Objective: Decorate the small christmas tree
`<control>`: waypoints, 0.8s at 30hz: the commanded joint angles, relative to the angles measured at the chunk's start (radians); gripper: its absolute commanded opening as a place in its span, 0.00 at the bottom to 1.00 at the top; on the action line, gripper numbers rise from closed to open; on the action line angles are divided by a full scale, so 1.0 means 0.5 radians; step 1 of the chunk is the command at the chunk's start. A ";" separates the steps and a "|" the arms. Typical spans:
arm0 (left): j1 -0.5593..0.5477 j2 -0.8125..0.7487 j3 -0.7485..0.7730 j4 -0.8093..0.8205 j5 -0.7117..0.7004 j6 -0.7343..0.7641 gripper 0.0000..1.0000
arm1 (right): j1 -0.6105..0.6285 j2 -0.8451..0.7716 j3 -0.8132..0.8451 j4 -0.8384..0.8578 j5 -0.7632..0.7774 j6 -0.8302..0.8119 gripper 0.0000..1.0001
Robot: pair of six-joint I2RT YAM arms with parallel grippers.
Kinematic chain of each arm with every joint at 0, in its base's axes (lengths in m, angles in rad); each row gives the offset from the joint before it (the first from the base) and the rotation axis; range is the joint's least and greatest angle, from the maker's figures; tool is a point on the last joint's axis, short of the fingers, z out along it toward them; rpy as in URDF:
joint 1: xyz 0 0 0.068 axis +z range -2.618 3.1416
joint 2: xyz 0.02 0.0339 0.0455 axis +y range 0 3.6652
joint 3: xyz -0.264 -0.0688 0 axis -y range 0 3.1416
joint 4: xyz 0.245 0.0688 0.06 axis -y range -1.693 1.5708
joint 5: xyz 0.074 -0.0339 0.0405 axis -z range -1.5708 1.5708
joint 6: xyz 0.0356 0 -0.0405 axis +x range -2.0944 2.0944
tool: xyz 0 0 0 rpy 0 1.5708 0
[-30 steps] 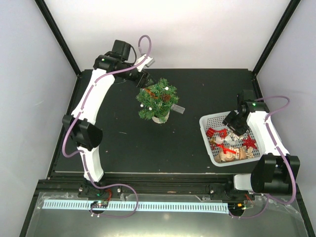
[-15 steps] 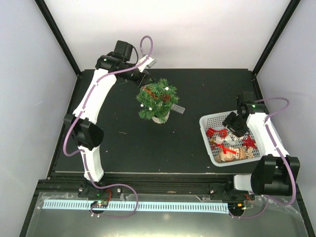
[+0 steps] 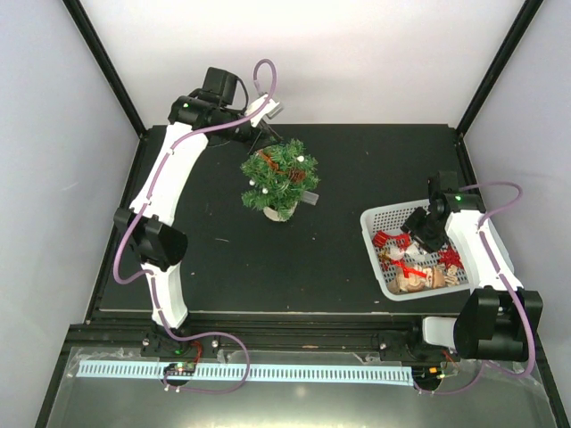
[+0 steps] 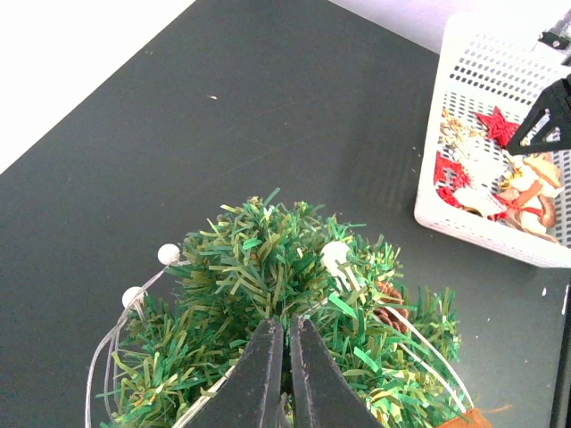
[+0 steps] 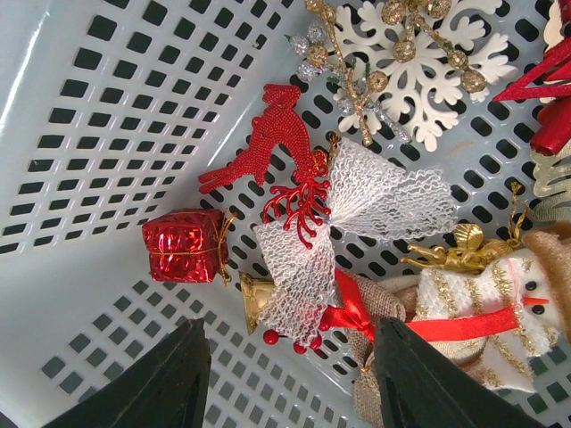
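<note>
The small christmas tree (image 3: 279, 178) stands in its white pot (image 3: 278, 214) at the back middle of the black table. White bead lights (image 4: 335, 253) on thin wire run through its needles. My left gripper (image 3: 265, 150) is shut, its tips (image 4: 287, 325) pressed into the treetop (image 4: 285, 267). I cannot tell whether a needle is pinched. My right gripper (image 3: 421, 232) hangs open (image 5: 287, 330) inside the white basket (image 3: 370, 218), just above a gold bell with a white mesh bow (image 5: 294, 267), and grips nothing.
The basket (image 5: 80, 107) also holds a red gift box (image 5: 181, 245), a red reindeer (image 5: 268, 147), a cream snowflake (image 5: 428, 53) and a snowman figure (image 5: 473, 312). A small clear box (image 3: 308, 198) lies by the pot. Black frame posts stand at the table's back corners.
My left gripper closed at the treetop. The tree shifted a little to the left. My right gripper moved slightly lower over the basket and stayed open.
</note>
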 commanded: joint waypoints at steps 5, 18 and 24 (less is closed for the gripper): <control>0.019 -0.103 0.089 -0.067 0.309 0.348 0.02 | -0.013 -0.051 -0.046 0.039 -0.040 -0.017 0.52; 0.184 -0.138 0.022 -0.387 1.014 1.155 0.02 | -0.012 -0.077 -0.119 0.049 -0.047 -0.048 0.52; 0.199 -0.147 -0.028 -0.777 1.083 1.787 0.02 | -0.013 -0.089 -0.147 0.056 -0.062 -0.051 0.52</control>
